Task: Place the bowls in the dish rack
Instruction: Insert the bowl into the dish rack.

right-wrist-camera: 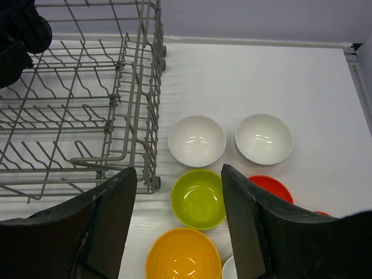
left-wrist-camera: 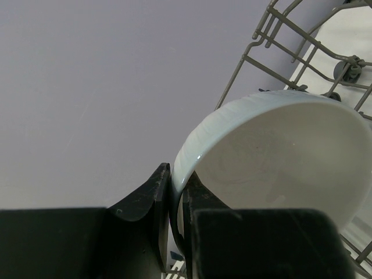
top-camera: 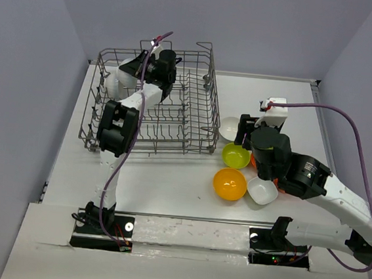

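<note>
Left wrist cam: left hand (left-wrist-camera: 176, 187) is narrow, pinching the rim of a white ribbed plastic bowl (left-wrist-camera: 279, 157), one finger inside the wall and one outside. The rim pinch is prob chosen bc the bowl is too wide to span. It also lets the bowl hang on edge, which is how it has to sit btw tines.

Top cam puts that hand inside the tall sides of the large grey metal wire dish rack (top-camera: 185, 134), nr its far-left corner, so the bowl looks close to its slot. Can't tell if it touches the tines yet.

Right hand (right-wrist-camera: 177, 173) is wide w/ nothing in it, hovering over the loose bowls on the counter (top-camera: 168, 184), just beside the rack's right wall. A lime green round bowl (right-wrist-camera: 199, 197) lies right below the gap btw its fingers, so it's likely the next pick.

Around it:
- two white round bowls (right-wrist-camera: 196, 139) toward the far edge
- an orange-yellow bowl (right-wrist-camera: 183, 254) toward the near edge
- a red-orange bowl (right-wrist-camera: 270, 187), partly hidden
- a squarish white bowl (top-camera: 262, 190)

All sit mouth-up, clustered nr the rack for short reaches. Only one bowl shows seated in the rack, so the task looks early.
</note>
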Robot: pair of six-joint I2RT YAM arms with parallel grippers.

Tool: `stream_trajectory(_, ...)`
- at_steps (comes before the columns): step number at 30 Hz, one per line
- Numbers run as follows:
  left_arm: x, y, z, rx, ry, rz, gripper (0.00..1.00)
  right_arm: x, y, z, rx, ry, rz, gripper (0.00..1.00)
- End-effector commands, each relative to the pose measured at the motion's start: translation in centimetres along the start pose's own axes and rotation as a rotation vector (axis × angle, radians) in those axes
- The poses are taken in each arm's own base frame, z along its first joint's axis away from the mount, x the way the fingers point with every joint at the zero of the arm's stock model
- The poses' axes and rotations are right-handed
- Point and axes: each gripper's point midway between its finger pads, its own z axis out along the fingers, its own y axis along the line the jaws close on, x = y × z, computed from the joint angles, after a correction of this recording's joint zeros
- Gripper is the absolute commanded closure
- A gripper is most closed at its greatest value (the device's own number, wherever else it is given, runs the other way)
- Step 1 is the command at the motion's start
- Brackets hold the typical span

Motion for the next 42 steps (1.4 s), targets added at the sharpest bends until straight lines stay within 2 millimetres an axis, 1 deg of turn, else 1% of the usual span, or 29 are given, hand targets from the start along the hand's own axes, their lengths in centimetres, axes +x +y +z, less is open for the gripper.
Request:
stream_trajectory(1, -0.4, 2.0, -0.4, -0.028, 0.019, -0.101, 1.00, -0.5, -0.4, -0.3, 0.004, -0.021, 0.049, 0.34)
stream_trajectory(8, 0.3, 1.6, -0.7, -0.038, 0.021, -0.067, 1.00, -0.4, -0.7, -0.3, 0.007, -0.022, 0.049, 0.34)
stream_trajectory(9, 0.4, 1.7, -0.7, -0.043, 0.022, -0.111, 1.00, -0.4, -0.7, -0.4, 0.008, -0.023, 0.049, 0.34)
stream_trajectory(11, 0.7, 1.4, -0.8, -0.044, 0.026, -0.072, 1.00, -0.3, -0.8, -0.4, 0.010, -0.023, 0.049, 0.34)
stream_trajectory(17, 0.6, 0.7, -1.2, -0.040, 0.018, -0.073, 1.00, -0.1, -0.9, -0.3, 0.012, -0.021, 0.045, 0.34)
stream_trajectory(26, 0.7, 0.2, -1.3, -0.038, 0.014, -0.063, 1.00, 0.1, -0.9, -0.3, 0.013, -0.018, 0.045, 0.34)
stream_trajectory(33, 1.0, -0.9, -1.4, -0.036, 0.012, -0.038, 1.00, 0.2, -0.8, -0.3, 0.012, -0.013, 0.041, 0.34)
stream_trajectory(42, 0.8, -1.3, -1.3, -0.036, 0.015, -0.033, 1.00, 0.2, -0.8, -0.2, 0.014, -0.012, 0.039, 0.34)
